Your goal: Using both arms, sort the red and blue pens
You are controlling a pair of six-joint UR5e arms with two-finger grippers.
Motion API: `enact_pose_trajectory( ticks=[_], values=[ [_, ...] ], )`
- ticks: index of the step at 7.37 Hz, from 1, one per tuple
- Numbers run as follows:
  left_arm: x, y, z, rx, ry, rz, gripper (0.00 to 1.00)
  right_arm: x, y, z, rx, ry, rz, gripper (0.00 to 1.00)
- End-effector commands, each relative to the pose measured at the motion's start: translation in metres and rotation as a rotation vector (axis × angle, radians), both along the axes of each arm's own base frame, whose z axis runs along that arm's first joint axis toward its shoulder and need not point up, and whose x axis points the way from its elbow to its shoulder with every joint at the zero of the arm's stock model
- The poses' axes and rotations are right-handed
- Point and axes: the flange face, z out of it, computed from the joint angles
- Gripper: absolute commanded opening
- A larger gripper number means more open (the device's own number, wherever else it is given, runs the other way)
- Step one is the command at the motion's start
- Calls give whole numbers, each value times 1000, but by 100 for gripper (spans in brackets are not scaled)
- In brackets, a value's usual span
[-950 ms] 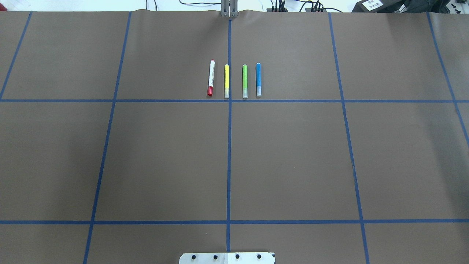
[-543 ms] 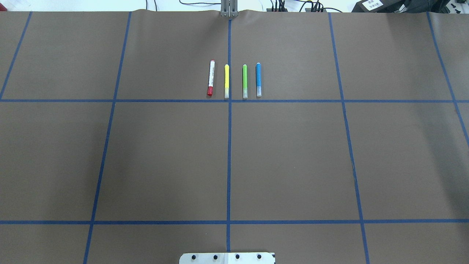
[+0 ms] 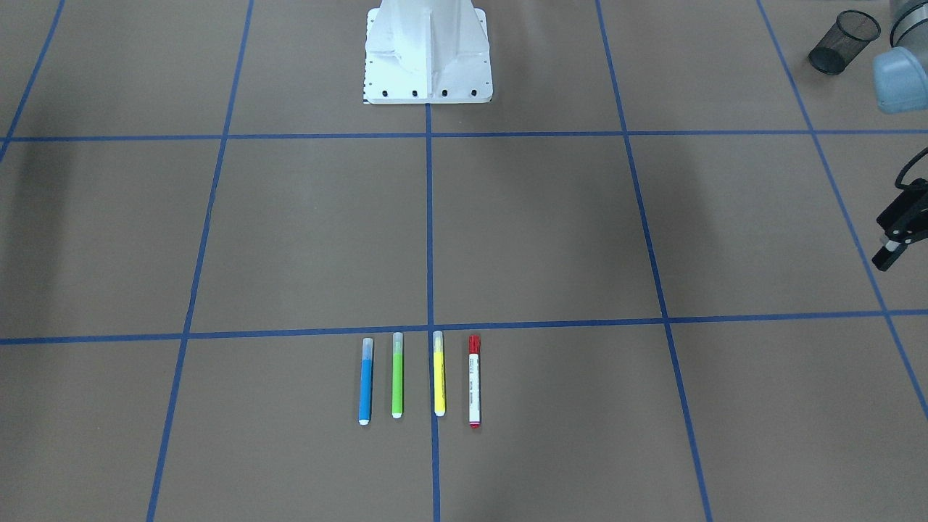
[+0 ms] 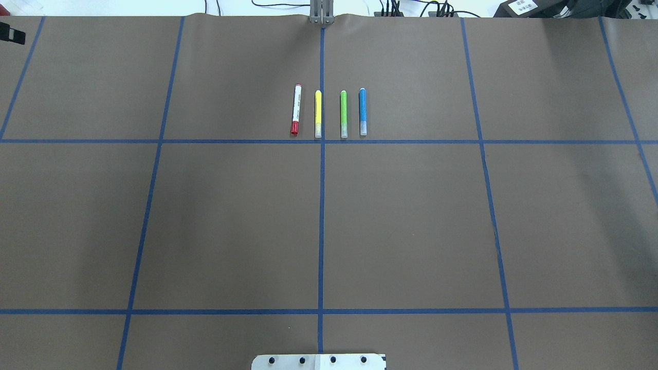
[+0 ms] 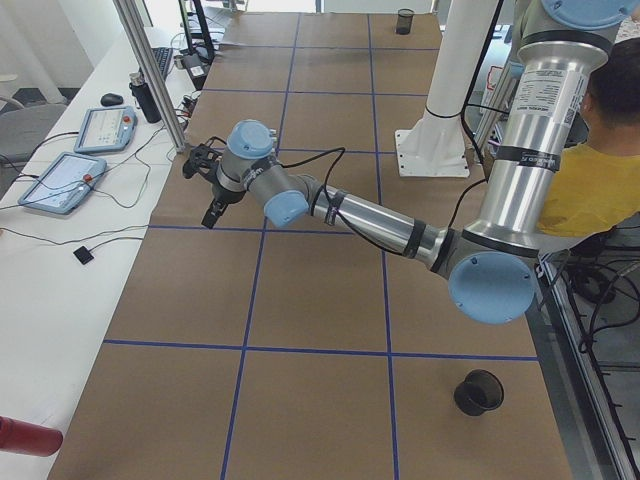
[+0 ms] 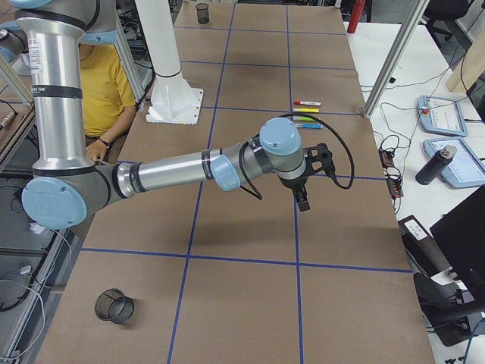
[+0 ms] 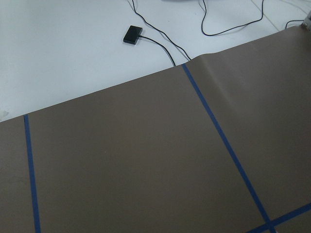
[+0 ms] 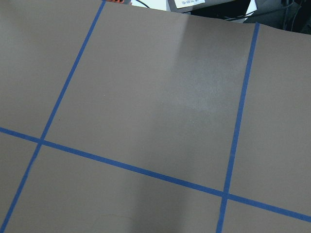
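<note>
Table — red pen, blue pen central; left gripper, right gripper outboard, jaws unreadable

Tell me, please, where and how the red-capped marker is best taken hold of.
Probably mid-barrel, on the white section of the red-capped marker, from straight above, closing across its width: it lies flat, and the yellow marker lies parallel beside it, apart.

Your overhead and front views oppose, sharing the pen row at 12 and 6 o'clock; end views look lengthwise; wrist cameras look from well above the tabletop.
</note>
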Motion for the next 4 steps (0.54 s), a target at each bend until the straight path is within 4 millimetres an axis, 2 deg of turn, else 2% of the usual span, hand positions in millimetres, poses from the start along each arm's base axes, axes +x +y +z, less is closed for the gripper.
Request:
enact_pose_trajectory(
  ticks=[1, 3, 4],
  values=[
    [58, -2, -46, -123, 128, -47, 100, -46, -28, -31, -72, 12, 62, 99],
    [121, -2, -75, -266, 193, -62, 100, -105, -45, -53, -103, 44, 72, 99],
    [143, -2, -91, -348, 198, -69, 100, -146, -50, -66, -137, 51, 94, 100]
  ],
)
